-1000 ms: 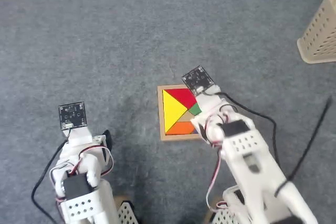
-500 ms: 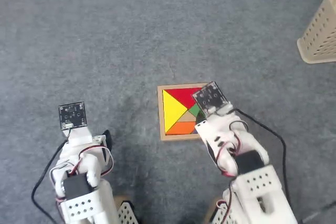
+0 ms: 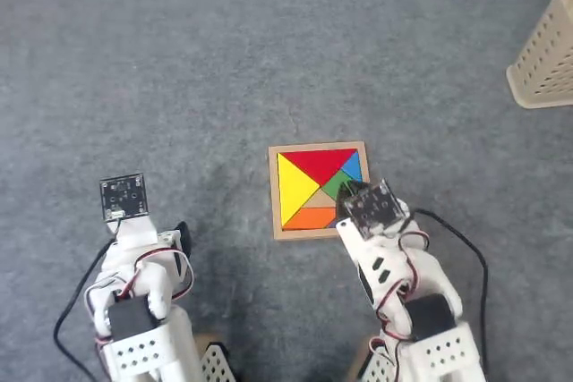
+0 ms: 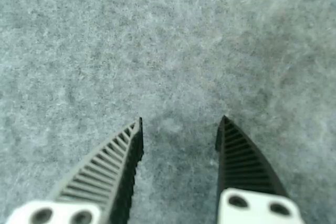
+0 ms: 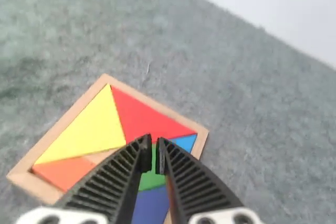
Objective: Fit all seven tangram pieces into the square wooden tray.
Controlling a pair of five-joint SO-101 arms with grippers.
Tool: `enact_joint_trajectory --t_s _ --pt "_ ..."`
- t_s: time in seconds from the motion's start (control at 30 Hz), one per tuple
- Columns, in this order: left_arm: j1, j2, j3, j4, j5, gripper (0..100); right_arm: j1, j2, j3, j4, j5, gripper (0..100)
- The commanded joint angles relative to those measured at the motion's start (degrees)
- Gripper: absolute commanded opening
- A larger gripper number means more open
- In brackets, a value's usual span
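Observation:
The square wooden tray [image 3: 273,192] lies on the grey carpet at the middle of the table. Inside it lie a yellow triangle [image 3: 294,187], a red triangle [image 3: 315,165], a blue piece [image 3: 353,167], a green piece [image 3: 335,187], a tan piece [image 3: 316,198] and an orange piece [image 3: 310,217]. My right gripper [image 5: 154,156] hovers shut and holding nothing over the tray's [image 5: 58,124] near right part, above the green piece [image 5: 152,179] and a dark blue piece [image 5: 149,203]. My left gripper [image 4: 181,129] stands open over bare carpet, far left of the tray.
A beige slatted basket [image 3: 544,51] stands at the far right edge. The left arm [image 3: 134,292] sits at the near left and the right arm [image 3: 403,284] at the near right, both by the table's front edge.
The right arm has drawn back toward the front edge, uncovering the blue and green pieces. The left arm has not moved.

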Motion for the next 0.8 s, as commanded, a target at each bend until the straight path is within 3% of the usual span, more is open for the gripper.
enact_joint_trajectory --t_s 0.0,0.17,0.37,0.6,0.77 --pt "0.2 -0.8 -0.7 0.3 -0.3 22 1.1 -1.7 0.2 -2.2 -0.3 0.6" --pt "0.2 -0.8 -0.7 0.3 -0.3 22 4.1 -1.0 1.8 -2.9 -0.2 0.6" --pt "0.2 -0.8 -0.7 0.3 -0.3 22 13.2 -1.4 1.8 12.3 -0.2 0.6" --pt "0.2 -0.8 -0.7 0.3 -0.3 22 5.5 -0.9 1.8 14.8 -0.2 0.6" --pt "0.2 -0.8 -0.7 0.3 -0.3 22 5.2 -0.9 1.8 15.1 -0.2 0.6"
